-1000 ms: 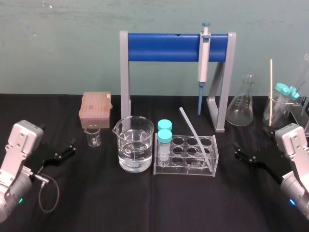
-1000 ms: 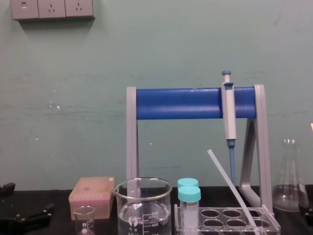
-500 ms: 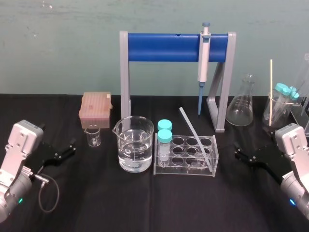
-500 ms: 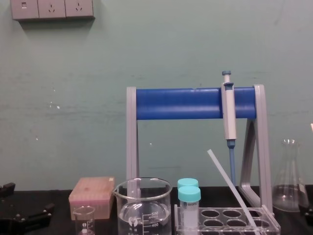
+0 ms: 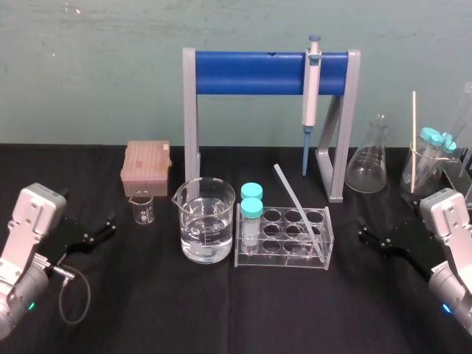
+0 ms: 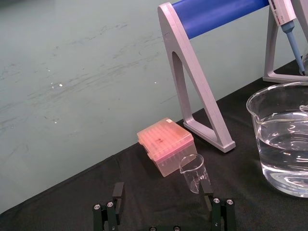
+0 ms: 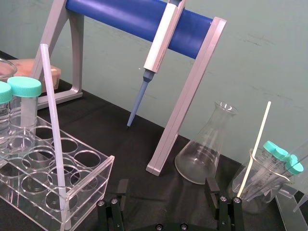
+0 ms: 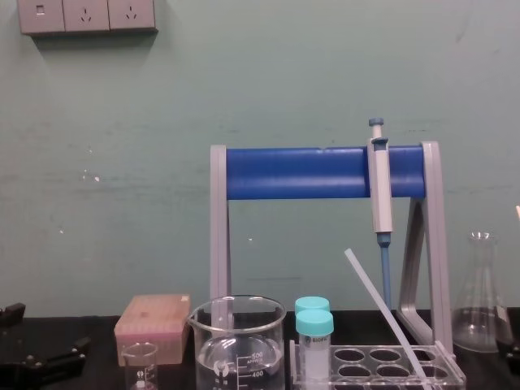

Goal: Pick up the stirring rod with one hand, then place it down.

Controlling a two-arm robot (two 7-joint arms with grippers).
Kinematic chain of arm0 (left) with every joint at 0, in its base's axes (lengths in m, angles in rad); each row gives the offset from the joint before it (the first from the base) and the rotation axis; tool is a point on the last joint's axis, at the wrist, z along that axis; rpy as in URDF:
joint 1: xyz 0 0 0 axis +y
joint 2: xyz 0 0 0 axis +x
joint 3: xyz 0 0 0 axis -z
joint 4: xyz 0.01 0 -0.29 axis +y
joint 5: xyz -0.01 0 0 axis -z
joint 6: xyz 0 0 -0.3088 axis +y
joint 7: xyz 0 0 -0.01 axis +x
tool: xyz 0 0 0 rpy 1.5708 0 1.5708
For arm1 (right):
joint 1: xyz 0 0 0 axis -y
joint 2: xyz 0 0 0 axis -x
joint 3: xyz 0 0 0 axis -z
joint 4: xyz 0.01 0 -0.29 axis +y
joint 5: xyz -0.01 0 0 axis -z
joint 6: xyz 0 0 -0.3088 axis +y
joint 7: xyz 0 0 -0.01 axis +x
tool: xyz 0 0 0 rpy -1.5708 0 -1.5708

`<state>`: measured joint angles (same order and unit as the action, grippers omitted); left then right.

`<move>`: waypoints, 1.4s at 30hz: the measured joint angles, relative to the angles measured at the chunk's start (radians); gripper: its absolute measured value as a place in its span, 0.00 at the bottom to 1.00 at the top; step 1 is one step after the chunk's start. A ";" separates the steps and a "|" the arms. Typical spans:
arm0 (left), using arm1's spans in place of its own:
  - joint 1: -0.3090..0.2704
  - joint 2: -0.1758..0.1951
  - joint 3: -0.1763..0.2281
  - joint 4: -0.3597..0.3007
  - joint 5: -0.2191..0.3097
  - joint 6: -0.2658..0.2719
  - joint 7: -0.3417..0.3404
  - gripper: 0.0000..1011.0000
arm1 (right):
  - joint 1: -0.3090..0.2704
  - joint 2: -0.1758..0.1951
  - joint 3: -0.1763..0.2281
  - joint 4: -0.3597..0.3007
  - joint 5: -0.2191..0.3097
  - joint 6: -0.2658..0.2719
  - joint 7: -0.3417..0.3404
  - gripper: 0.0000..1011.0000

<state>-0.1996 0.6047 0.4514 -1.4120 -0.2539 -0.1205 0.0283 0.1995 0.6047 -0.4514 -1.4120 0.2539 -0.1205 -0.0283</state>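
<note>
The stirring rod (image 5: pixel 298 203) is a thin translucent whitish rod leaning tilted in a clear tube rack (image 5: pixel 320 251) at the table's middle; its lower end rests in a rack hole and its top points back-left. The rod (image 7: pixel 54 129) also appears in the right wrist view and the rod (image 8: pixel 383 309) in the chest view. My right gripper (image 5: pixel 363 230) hovers low to the right of the rack, open, with nothing between its fingers (image 7: pixel 122 189). On the left of the table my left gripper (image 5: pixel 110 221) is parked open and empty, with both fingers (image 6: pixel 118 191) showing.
A large beaker of water (image 5: pixel 206 220) and two teal-capped tubes (image 5: pixel 251 212) stand left of the rod. Behind is a blue-and-grey stand (image 5: pixel 265 71) holding a pipette (image 5: pixel 311 88). Small beaker (image 5: pixel 142 208) and pink tip box (image 5: pixel 145 161) sit left; flask (image 5: pixel 367 156) and a beaker of tubes (image 5: pixel 424 164) right.
</note>
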 joint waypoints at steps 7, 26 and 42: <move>0.000 0.000 0.000 0.000 0.000 0.000 0.000 0.99 | 0.000 0.000 0.000 0.000 0.000 0.000 0.000 0.99; 0.000 0.000 0.000 0.000 0.000 0.000 0.000 0.99 | -0.011 -0.008 0.065 -0.005 0.092 -0.047 0.101 0.99; 0.000 0.000 0.000 0.000 0.000 0.000 0.000 0.99 | 0.104 -0.034 0.033 0.004 0.205 -0.002 0.452 0.99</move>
<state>-0.1995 0.6047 0.4514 -1.4120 -0.2539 -0.1205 0.0283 0.3035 0.5708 -0.4184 -1.4080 0.4593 -0.1226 0.4233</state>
